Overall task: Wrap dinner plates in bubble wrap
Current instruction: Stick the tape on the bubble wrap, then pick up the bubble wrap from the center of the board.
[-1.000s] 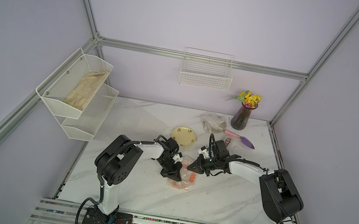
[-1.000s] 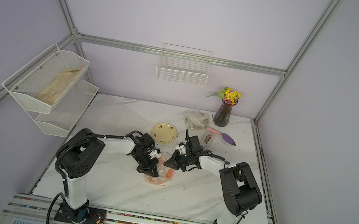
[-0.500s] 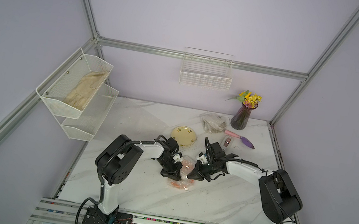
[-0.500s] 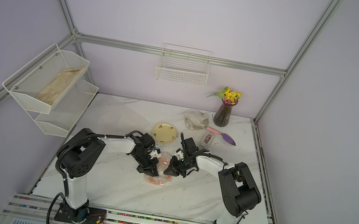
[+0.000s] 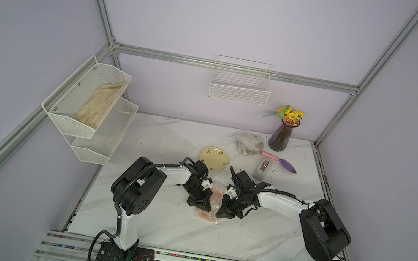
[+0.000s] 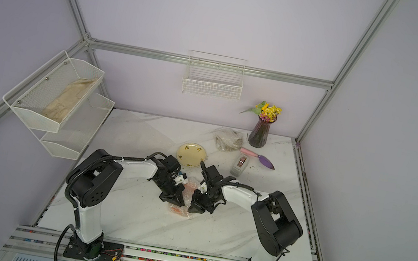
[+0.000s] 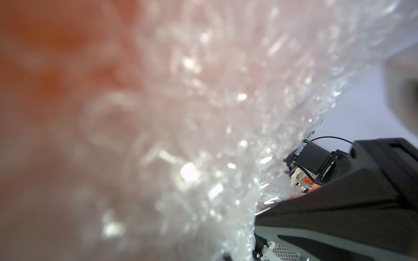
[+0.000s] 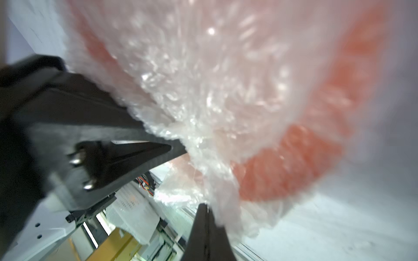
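Note:
The orange dinner plate [image 5: 215, 196] lies mid-table, bundled in crinkly bubble wrap [image 5: 206, 215]; its orange shows through the wrap [image 8: 282, 162]. My left gripper [image 5: 201, 204] is down on the bundle's left side, shut on the bubble wrap, and wrap [image 7: 181, 135] hides its jaws in the left wrist view. On the bundle's right side my right gripper [image 5: 224, 213] has its fingers [image 8: 204, 217] pressed together against a fold of wrap. The yellow patterned plate [image 5: 214, 154] lies bare behind the grippers in both top views [image 6: 191, 155].
A flat bubble wrap sheet [image 5: 160, 135] covers the back left of the table. A crumpled wrapped bundle [image 5: 248, 143], grey tape dispenser [image 5: 263, 168], purple trowel [image 5: 282, 162] and flower vase [image 5: 282, 135] stand back right. Wire shelves [image 5: 88, 115] holding a beige cloth hang left.
My right gripper has swung left and toward the front, close to the left gripper, drawing wrap over the orange plate. The left gripper has hardly moved.

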You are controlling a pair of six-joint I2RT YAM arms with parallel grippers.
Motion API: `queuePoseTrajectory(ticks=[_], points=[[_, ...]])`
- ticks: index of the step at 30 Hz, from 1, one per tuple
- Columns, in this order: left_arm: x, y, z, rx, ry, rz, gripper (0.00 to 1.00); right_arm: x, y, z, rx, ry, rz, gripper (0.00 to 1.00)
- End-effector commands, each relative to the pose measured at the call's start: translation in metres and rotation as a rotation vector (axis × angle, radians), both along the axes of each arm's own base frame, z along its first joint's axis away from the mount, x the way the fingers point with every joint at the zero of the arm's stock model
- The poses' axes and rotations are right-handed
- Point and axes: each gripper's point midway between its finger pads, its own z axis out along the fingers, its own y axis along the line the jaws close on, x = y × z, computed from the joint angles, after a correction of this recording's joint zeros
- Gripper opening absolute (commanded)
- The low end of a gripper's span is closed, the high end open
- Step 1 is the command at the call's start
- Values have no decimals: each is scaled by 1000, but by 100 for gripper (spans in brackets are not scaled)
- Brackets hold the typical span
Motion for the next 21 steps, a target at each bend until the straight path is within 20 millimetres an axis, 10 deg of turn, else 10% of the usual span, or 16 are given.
queuePoseTrajectory(ticks=[1, 9, 21], points=[[-10, 27, -34, 180, 68, 60, 3, 1, -15, 6, -48, -36, -151, 20], [-7, 19, -33, 139, 80, 111, 3, -17, -5, -5, 75, 41, -266, 44], [-6, 17, -30, 118, 77, 128, 3, 16, -1, -32, 69, -41, -550, 45]])
